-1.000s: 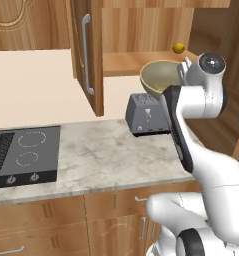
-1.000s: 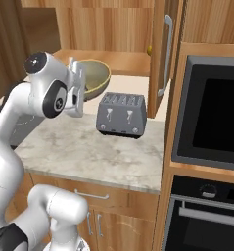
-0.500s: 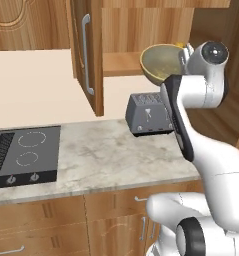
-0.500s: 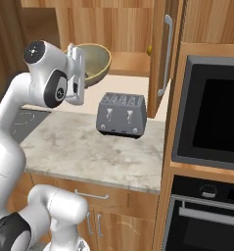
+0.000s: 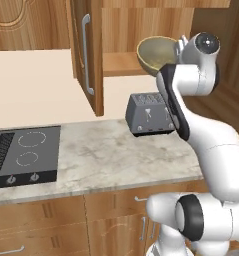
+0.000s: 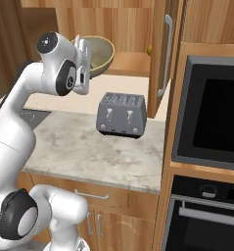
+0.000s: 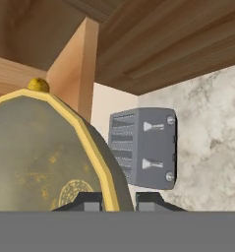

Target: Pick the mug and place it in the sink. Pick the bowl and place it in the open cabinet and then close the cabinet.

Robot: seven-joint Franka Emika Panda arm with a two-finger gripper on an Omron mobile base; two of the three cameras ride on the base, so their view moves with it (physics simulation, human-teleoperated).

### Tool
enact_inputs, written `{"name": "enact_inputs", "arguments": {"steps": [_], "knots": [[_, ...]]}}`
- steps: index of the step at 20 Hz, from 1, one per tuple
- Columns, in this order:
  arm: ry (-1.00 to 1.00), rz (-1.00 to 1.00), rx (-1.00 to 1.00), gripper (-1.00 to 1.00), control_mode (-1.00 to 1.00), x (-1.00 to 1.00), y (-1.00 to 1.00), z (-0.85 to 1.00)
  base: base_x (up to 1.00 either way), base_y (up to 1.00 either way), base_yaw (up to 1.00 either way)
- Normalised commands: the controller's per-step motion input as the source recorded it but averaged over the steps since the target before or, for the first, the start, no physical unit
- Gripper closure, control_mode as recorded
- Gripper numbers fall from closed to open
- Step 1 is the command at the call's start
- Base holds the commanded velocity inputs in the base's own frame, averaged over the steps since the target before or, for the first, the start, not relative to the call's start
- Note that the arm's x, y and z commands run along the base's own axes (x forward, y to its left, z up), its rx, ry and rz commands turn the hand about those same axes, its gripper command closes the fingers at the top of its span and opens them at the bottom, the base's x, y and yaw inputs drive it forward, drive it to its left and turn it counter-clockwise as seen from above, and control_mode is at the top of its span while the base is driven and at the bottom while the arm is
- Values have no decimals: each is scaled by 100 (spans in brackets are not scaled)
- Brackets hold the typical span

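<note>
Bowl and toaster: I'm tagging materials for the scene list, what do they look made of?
The bowl, pinched by the gripper: probably glazed ceramic, matte olive inside with a yellow rim. The toaster: likely brushed metal, uniformly grey with a dull sheen.

no readable text, brand, number or label anywhere. toaster (image 5: 150, 113) front shows two pale arrow-like lever marks (symbols, not letters). cooktop (image 5: 22, 156) carries white ring outlines for burners and small knobs, unlettered. bowl (image 7: 45, 157) inside has a faint round yellowish emblem, too blurred to read.
</note>
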Motion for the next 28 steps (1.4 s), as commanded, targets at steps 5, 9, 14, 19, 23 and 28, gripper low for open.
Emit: {"name": "enact_inputs", "arguments": {"steps": [5, 9, 14, 19, 23, 28], "knots": [[0, 0, 3, 100, -100, 50, 18, 23, 0, 0, 0], [2, 0, 9, 100, -100, 50, 9, 15, 0, 0, 0], [1, 0, 11, 100, -100, 51, 0, 2, 0, 0, 0], [-7, 0, 6, 100, -100, 36, 0, -4, 0, 0, 0], [-9, 0, 5, 100, -100, 28, 0, -9, 0, 0, 0], [-1, 0, 7, 100, -100, 28, 0, -14, 0, 0, 0]]}}
